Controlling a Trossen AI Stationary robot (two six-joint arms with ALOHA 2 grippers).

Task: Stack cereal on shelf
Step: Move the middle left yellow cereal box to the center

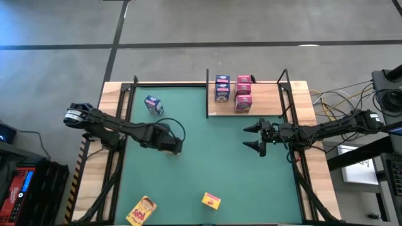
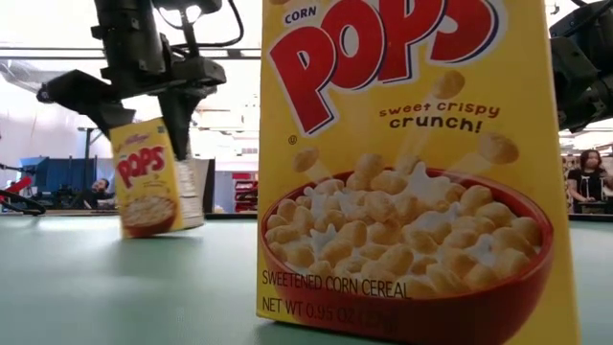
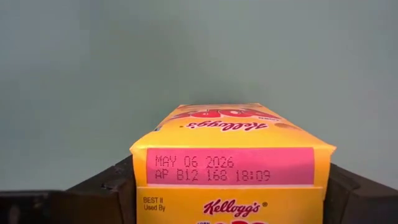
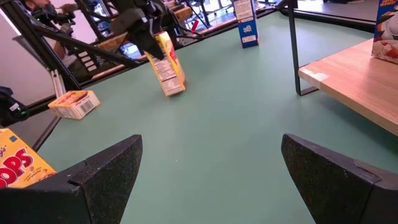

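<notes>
Five boxes (image 1: 231,91) stand on the shelf (image 1: 270,100); the left gripper (image 1: 168,139) clamps a yellow box (image 4: 169,63) mid-mat, the right gripper (image 1: 259,138) gapes empty, and three boxes wait.

We see wide bare green table mat (image 1: 213,157) between the two arms, open for passage. The light-wood shelf board with black posts (image 1: 267,103) blocks the far right corner, blue and pink boxes (image 1: 232,93) filling its left part. A blue box (image 1: 153,105) stands far left; two yellow boxes (image 1: 210,200) occupy the near edge.
</notes>
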